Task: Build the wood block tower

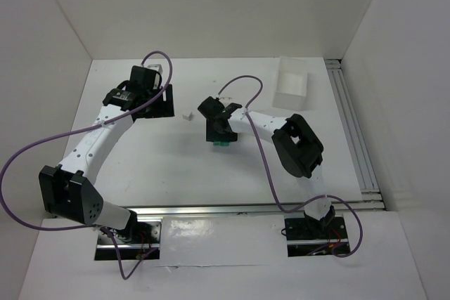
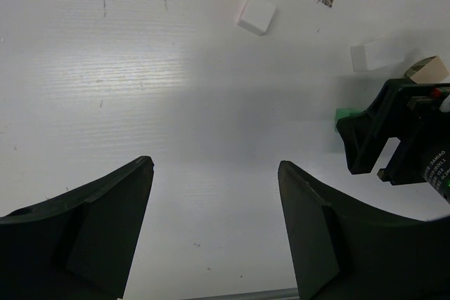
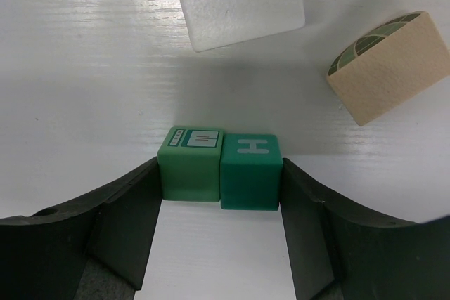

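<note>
— What's on the desk (image 1: 176, 173)?

— Two arms over it. The left arm (image 1: 98, 138) reaches to the far left. The right arm (image 1: 299, 145) bends in toward the middle. A clear tray (image 1: 292, 83) sits at the far right, well apart from both.

— And the jaws?

— The left jaws hang spread wide over bare desk, with nothing between them. The right jaws are clamped on two green cubes (image 3: 219, 166) sitting side by side, pressing against the pair's outer faces.

— So there's no tower?

— Not yet. Its pieces lie loose around the middle of the desk. There are the cubes, and a tan piece (image 3: 390, 68) with a rounded side just beyond them to the right. A flat white block (image 3: 239, 1) lies past that, and a small white cube (image 2: 256, 14) further off.

— How would you go on?

— I reckon pinching two cubes in a row is shaky, because they could buckle at the seam. Better to let go and take one cube alone, gripped in the centre of its faces. Then lift it straight up and set it squarely on the other before easing off.
</note>
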Available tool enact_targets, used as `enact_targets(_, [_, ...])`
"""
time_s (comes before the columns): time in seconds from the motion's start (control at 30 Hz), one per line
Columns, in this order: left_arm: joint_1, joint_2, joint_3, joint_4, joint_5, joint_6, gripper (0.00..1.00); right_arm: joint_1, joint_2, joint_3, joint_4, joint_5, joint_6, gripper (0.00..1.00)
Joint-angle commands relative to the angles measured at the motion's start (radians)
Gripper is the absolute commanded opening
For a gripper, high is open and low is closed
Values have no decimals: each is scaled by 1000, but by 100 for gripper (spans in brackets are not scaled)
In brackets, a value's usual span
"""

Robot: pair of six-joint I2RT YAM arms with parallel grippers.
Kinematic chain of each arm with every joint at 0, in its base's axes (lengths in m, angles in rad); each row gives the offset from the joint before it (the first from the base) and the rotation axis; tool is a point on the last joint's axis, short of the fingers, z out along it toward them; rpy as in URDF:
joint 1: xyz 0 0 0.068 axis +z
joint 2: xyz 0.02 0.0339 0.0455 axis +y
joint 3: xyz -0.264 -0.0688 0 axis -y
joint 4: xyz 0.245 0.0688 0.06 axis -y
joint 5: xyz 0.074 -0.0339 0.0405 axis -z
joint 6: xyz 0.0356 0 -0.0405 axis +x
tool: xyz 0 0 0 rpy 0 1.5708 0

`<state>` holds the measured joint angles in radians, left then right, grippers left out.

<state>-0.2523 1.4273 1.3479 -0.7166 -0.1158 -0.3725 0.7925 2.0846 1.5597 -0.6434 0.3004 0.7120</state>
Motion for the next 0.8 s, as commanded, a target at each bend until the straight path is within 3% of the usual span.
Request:
enact_targets(0.0, [-4,-24,-1,28,-10,-8,84,8,14,43,-30,26,-13,70])
enact_targets(0.33, [-13,-24,-1,28,-10,-8,84,8,32,53,-30,26,-13,70])
enact_targets(0.6, [-13,-24,-1,28,-10,-8,84,8,32,75,-51,26,-32,91])
enact_targets(0.77, [-13,-24,-1,28,-10,-8,84,8,0,141,-88,51,-63,92])
